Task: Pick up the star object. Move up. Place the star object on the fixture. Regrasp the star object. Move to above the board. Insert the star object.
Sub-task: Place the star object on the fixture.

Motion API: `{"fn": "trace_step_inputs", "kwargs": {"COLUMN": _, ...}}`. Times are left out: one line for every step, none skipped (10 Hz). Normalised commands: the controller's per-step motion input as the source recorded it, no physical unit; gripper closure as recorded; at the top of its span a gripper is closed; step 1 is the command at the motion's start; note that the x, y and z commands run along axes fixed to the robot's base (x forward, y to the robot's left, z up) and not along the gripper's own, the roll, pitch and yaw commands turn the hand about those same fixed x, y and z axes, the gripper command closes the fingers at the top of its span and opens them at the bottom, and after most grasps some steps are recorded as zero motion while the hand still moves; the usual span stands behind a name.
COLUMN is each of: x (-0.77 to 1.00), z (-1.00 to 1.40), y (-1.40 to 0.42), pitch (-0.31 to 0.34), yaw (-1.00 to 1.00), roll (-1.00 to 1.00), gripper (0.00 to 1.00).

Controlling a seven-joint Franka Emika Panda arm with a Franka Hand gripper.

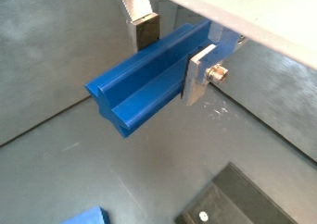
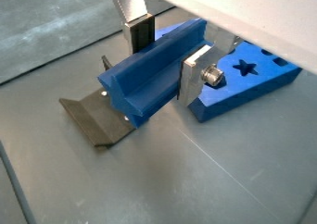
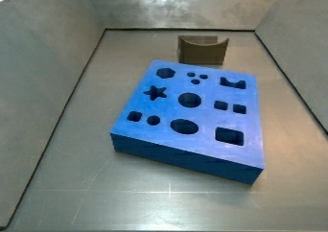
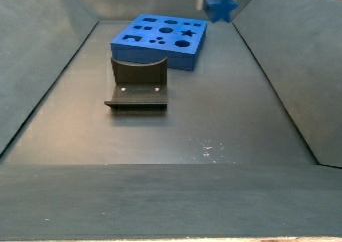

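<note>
— How many pieces?
— One star (image 1: 146,81), one fixture (image 2: 96,119), one board (image 2: 247,80).
— And the pincer (image 1: 173,59)?
— Raised high above the floor, fingers (image 1: 198,75) clamped on the star, which lies crosswise between them. Fixture and board sit below it.

A dull grey metal floor (image 3: 77,169), bounded by sloping grey walls, is seen in both side views. Two things are carried directly on it. A large, thick, flat blue board (image 3: 193,116) with star, round, oval and square cut-outs lies flat on the floor. A small dark olive-brown fixture (image 3: 202,50), an L-shaped bracket on a base plate with a curved notch in its top edge, stands just beside the board, apart from it. The gripper (image 1: 173,59), raised above the board, is not carried by the floor.
</note>
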Motion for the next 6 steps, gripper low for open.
{"fn": "trace_step_inputs", "kwargs": {"x": 1.00, "z": 0.05, "y": -0.11, "pitch": 0.157, "yaw": 0.02, "roll": 0.03, "gripper": 1.00}}
{"fn": "trace_step_inputs", "kwargs": {"x": 1.00, "z": 0.04, "y": -0.10, "pitch": 0.162, "yaw": 0.03, "roll": 0.03, "gripper": 1.00}}
{"fn": "trace_step_inputs", "kwargs": {"x": 1.00, "z": 0.04, "y": -0.09, "pitch": 0.158, "yaw": 0.03, "roll": 0.03, "gripper": 1.00}}
{"fn": "trace_step_inputs", "kwargs": {"x": 1.00, "z": 0.03, "y": -0.08, "pitch": 0.154, "yaw": 0.03, "roll": 0.03, "gripper": 1.00}}
{"fn": "trace_step_inputs", "kwargs": {"x": 1.00, "z": 0.03, "y": -0.07, "pitch": 0.155, "yaw": 0.04, "roll": 0.03, "gripper": 1.00}}
{"fn": "trace_step_inputs", "kwargs": {"x": 1.00, "z": -0.16, "y": 0.38, "pitch": 0.147, "yaw": -0.07, "roll": -1.00, "gripper": 1.00}}
